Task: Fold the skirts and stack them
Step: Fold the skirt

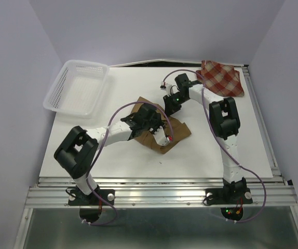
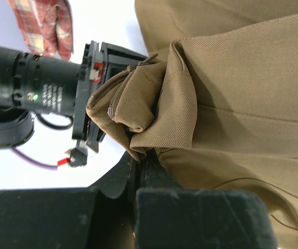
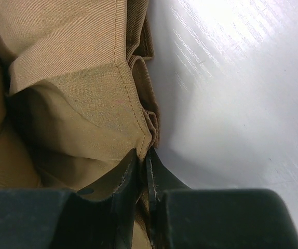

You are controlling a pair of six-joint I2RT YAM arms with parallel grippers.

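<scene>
Seemingly lilac walls [image 1: 154,26] enclose table [image 1: 112,158] bearing tan skirt [image 1: 178,129].

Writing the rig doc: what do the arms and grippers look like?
Both alike: left arm and right arm have white links with bulky black joint housings, a purple cable looping along each. Left gripper and right gripper have matte black fingers. Green status light near the right wrist.

A robotics lab test cell: a white table [image 1: 138,155] boxed in by plain pale walls [image 1: 154,31], an aluminium rail [image 1: 159,196] along its near edge carrying two bolted-down robot arms, left [image 1: 115,132] and right [image 1: 227,124], with purple cables [image 1: 207,106] looped along them
</scene>
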